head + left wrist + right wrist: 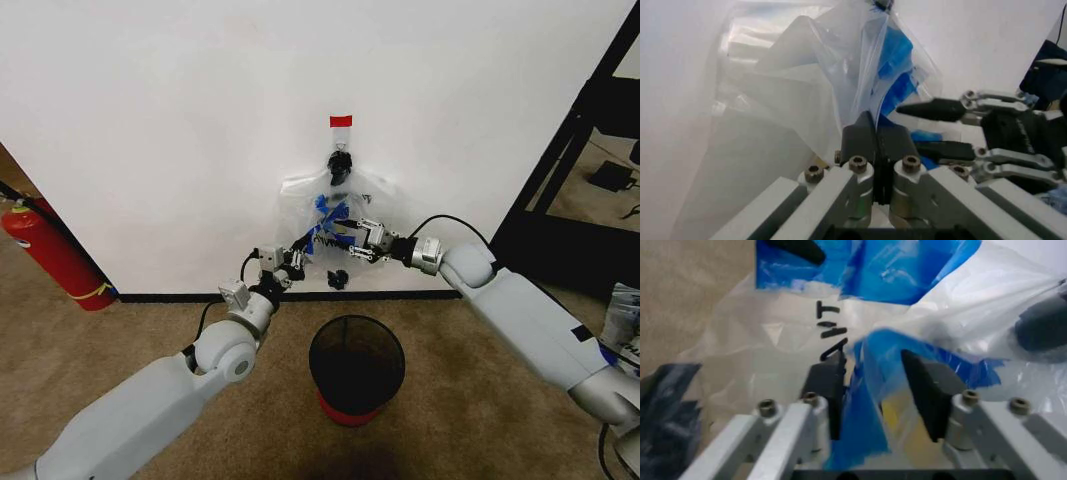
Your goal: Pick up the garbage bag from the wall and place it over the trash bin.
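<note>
The thin translucent white plastic garbage bag with blue patches [335,225] hangs from a small black hook [340,160] under a red tape strip [341,121] on the plain white wall [200,120], directly above the small round black wire-mesh trash bin with a red base [356,368] that stands on the tan carpet [100,360]. The left gripper [297,255] is at the bag's lower left edge; in the left wrist view its jaws are pressed together on a fold of the clear film. The right gripper [352,240] is at the bag's middle, and the right wrist view shows its jaws apart, straddling a blue fold without clamping it. To do this step well, the right gripper should probably close on one layer of the rim only, so that the two holds can spread the mouth; both should then lift the handle up off the hook rather than pull outward, since thin film tears easily. The handle loop over the hook is too crumpled to read, the smiley print is hidden among folds, and whether the left gripper holds one layer or several cannot be made out.
</note>
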Robot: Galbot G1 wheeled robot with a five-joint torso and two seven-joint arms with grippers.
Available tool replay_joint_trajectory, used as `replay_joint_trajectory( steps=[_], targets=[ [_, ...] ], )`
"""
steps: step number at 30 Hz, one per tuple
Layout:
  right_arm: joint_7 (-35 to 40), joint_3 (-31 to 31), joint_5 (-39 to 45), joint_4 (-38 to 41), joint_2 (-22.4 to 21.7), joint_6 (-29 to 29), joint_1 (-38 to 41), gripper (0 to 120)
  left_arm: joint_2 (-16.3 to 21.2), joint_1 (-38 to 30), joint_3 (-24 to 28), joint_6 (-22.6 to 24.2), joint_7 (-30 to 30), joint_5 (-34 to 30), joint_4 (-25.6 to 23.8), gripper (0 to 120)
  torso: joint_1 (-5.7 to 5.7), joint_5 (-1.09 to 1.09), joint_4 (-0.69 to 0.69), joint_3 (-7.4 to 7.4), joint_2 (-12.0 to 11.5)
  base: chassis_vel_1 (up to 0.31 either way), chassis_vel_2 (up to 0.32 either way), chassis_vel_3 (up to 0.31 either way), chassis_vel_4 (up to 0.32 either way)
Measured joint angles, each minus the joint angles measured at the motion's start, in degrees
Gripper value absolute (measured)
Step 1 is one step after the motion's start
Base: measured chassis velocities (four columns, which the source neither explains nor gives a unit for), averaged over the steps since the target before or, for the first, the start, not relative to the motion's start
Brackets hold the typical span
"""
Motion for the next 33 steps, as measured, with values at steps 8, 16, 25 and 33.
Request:
replay_joint_trajectory(
  steps=[8, 16, 25, 33],
  targets=[
    [-0.82, 1.6, -4.32, 1.16, -3.06, -0.88, -1.26, 38, -0.42, -0.33, 0.66, 0.1, 0.01, -0.02, 0.2, 0, 0.0, 0.0, 0.0, 0.0, 0.0, 0.0, 0.0, 0.0, 0.0],
    [-0.38, 1.99, -4.95, 0.97, -2.93, -0.37, -1.78, 29, -1.05, -0.7, 0.99, 0.25, -0.03, -0.02, 0.38, 0, 0.0, 0.0, 0.0, 0.0, 0.0, 0.0, 0.0, 0.0, 0.0],
    [-0.38, 2.6, -4.22, 0.72, -2.92, 0.74, -2.77, 0, -0.98, 0.04, 0.04, 0.33, -0.08, 0.14, -0.01, 0, -0.01, 0.0, 0.0, 0.0, 0.0, 0.0, 0.0, 0.0, 0.0],
    [4.87, 3.56, 11.62, 5.85, -7.34, 0.16, -8.26, 0, -1.24, 1.65, -2.63, 0.35, -0.09, 0.15, -1.15, 0, -0.01, 0.0, -0.01, 0.0, 0.0, 0.0, 0.0, 0.0, 0.0]
  ],
)
